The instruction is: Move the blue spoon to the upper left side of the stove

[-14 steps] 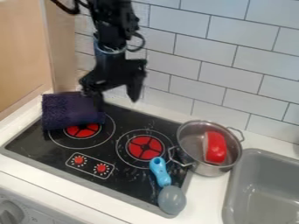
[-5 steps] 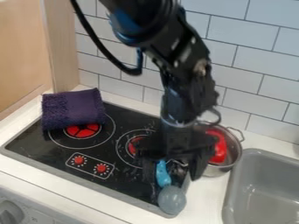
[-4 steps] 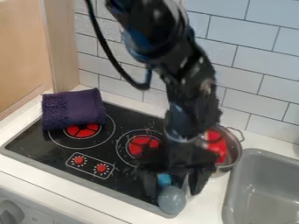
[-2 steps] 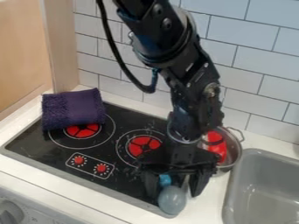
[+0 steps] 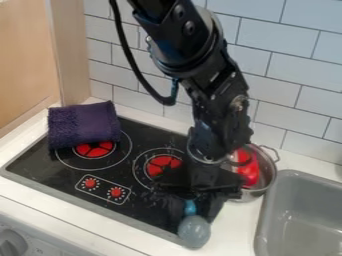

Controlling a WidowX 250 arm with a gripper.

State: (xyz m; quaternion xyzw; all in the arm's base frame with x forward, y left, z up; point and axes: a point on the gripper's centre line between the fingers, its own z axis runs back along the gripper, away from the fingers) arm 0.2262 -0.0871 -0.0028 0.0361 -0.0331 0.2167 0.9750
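Observation:
The gripper (image 5: 196,206) hangs over the front right part of the stove (image 5: 143,204), its fingers drawn in around the blue spoon's handle. Most of that handle is hidden behind the gripper. A short piece of the blue spoon (image 5: 190,208) shows between the fingers, and its grey-blue bowl end lies toward the camera, at the stove's front right edge.
A folded purple cloth (image 5: 83,124) lies on the stove's back left corner, partly over the left burner. Right of the stove stands a metal pot (image 5: 266,172) holding a red object (image 5: 248,168). The grey sink (image 5: 304,215) is at the far right.
From the back left, the gripper came across and down to the spoon. Its fingers, apart on either side of the handle 0.4 s ago, have closed, and the spoon's bowl has shifted slightly.

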